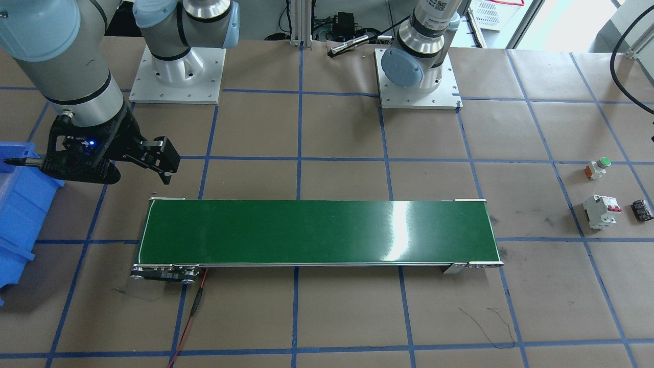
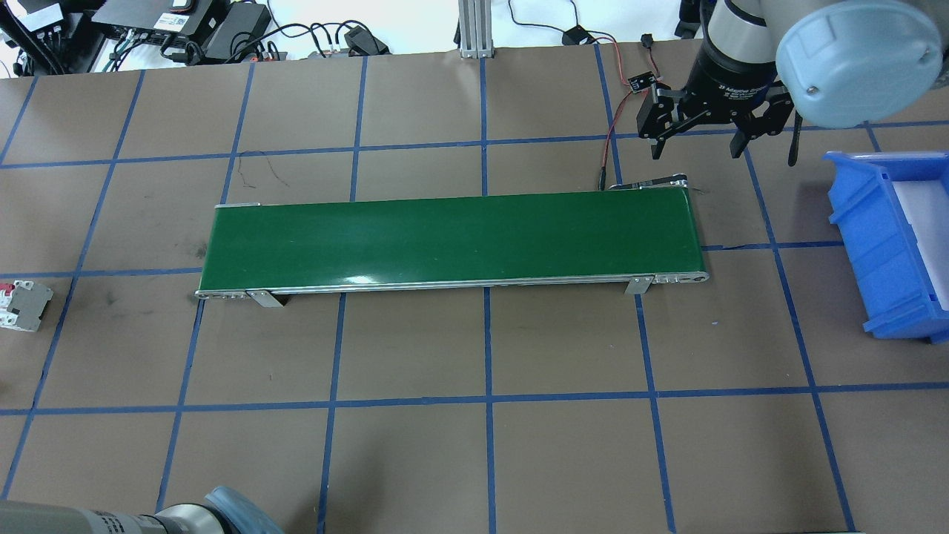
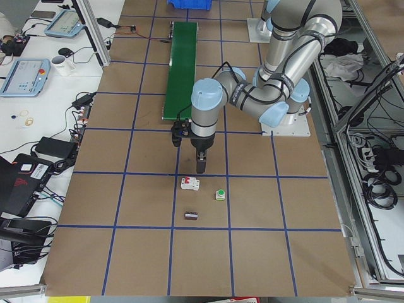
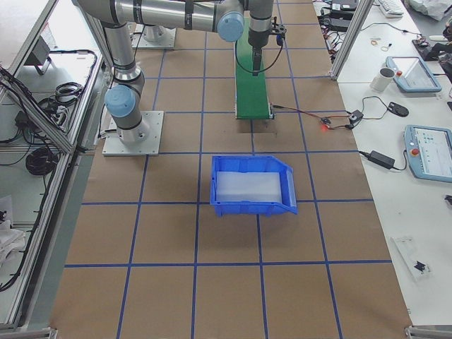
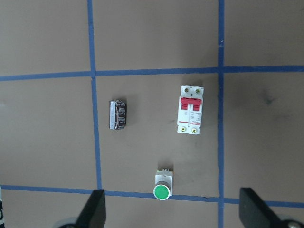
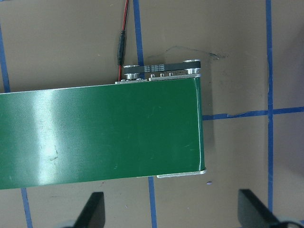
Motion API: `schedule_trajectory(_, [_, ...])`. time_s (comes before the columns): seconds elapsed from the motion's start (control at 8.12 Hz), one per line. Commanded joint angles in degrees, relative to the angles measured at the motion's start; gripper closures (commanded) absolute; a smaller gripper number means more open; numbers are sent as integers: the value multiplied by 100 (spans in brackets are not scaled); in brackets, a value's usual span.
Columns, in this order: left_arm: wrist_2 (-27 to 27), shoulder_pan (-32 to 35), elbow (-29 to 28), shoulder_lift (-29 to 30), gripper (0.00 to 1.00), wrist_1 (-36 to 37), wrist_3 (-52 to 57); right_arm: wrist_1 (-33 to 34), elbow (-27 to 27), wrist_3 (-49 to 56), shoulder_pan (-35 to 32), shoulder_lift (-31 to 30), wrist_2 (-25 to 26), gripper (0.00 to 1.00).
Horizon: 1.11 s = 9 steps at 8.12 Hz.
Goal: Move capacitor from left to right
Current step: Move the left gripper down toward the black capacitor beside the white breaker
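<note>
Left tool (image 5: 175, 213), jaws spread wide, should centre over the capacitor (image 5: 117, 114) (left-middle of its wrist frame) before descending.

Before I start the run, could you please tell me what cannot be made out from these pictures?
Capacitor: outside the overhead view, past its left edge; its print is too small to read anywhere.
Circuit breaker: cut by the overhead view's left edge.
Blue bin: cut by the front view's left edge.
Left gripper: its wrist view shows fingertips only; the bottom edge cuts the rest.
</note>
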<state>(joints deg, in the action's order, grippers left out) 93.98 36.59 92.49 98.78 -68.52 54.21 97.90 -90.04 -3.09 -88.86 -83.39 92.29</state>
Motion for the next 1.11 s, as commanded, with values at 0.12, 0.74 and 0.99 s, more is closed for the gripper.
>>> schedule_trajectory(0.12, [-20,-398,15,519,0,858,1159,-35,-4,11,1,-2,-9,0])
schedule_trajectory(0.74, [33,-424,15,1291,0,1575,2162,1,-4,-16,1,25,-9,0])
schedule_trajectory(0.99, [6,-451,15,1678,0,1912,2164,9,-4,-16,1,25,-1,0])
